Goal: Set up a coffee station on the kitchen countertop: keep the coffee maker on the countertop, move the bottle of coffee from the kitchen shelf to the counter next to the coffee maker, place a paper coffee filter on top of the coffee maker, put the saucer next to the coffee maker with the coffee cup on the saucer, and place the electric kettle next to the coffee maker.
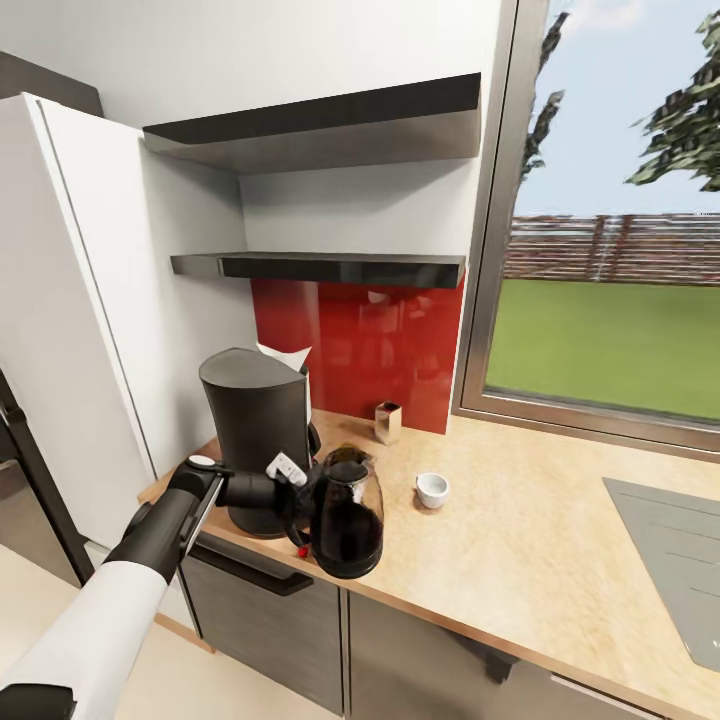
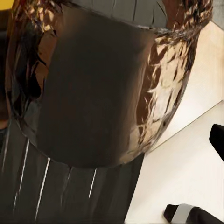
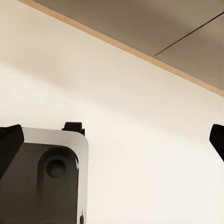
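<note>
Now, kettle (image 1: 347, 520): at counter (image 1: 520, 560) edge, beside coffee maker (image 1: 255, 435).
Left gripper (image 1: 296, 500): at kettle's handle; grip unclear.
Right gripper (image 3: 112, 140): fingers spread.
Cup (image 1: 432, 489): right of kettle.

Glossy glass meets matt black on a wood-look surface (image 1: 560, 560).
The electric kettle (image 1: 346, 520) gleams, dark and glassy, just beside the matt coffee maker (image 1: 255, 430); behind that maker, a shiny red backsplash (image 1: 370, 350); the white cup (image 1: 432, 489) looks smooth and ceramic.

We see a wooden countertop (image 1: 520, 545) carrying the coffee maker (image 1: 255, 425) at its left end, the kettle (image 1: 347, 518) just beside it near the front edge, a small bottle (image 1: 388, 421) by the backsplash, and a white cup (image 1: 432, 489).
</note>
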You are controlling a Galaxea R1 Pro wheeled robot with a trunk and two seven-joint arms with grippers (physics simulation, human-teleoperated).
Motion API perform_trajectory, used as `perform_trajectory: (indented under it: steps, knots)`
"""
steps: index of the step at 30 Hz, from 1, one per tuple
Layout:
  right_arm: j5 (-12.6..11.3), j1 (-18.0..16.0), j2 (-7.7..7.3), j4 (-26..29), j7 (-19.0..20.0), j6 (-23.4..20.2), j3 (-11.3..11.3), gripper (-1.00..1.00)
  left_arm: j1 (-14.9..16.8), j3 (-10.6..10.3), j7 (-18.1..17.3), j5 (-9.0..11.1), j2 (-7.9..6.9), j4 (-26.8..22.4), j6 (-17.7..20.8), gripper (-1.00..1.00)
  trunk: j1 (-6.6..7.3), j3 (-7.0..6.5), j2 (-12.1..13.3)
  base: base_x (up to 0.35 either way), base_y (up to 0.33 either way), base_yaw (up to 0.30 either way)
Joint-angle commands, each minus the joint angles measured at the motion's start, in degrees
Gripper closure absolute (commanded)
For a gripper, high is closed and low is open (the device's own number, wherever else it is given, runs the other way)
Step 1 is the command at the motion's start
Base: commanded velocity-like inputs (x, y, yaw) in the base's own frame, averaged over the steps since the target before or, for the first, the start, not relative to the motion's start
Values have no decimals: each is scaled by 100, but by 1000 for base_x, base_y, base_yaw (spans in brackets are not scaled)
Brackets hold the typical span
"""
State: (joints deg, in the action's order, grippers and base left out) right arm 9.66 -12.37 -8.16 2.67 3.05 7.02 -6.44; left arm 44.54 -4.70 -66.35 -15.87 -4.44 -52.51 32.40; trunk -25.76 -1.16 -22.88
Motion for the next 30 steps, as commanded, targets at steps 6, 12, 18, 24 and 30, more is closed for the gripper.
perform_trajectory:
  steps: [6, 12, 18, 24, 30]
  knots:
    - [53, 0, -1, -5, 20, 19, -50, -100, 2, -4, -46, -20, -4, 12, 49, -100, -2, 3, -4, 0, 0, 0]
    - [53, -1, -1, -5, 20, 19, -50, -100, 2, -4, -61, -12, -87, 9, 54, -100, -2, 3, -4, 0, 0, 0]
    - [53, -2, -1, -6, 20, 19, -50, -100, 2, -4, -299, -23, -201, 5, 57, -100, -2, 3, -4, 0, 0, 0]
    - [53, 0, -1, -3, 20, 19, -50, -100, 2, -4, -389, -29, -365, 4, 61, -100, -2, 3, -4, 0, 0, 0]
    - [53, -2, -1, -4, 20, 19, -50, -100, -51, -4, -395, -30, -411, 4, 65, -100, -2, 3, -4, 0, 0, 0]
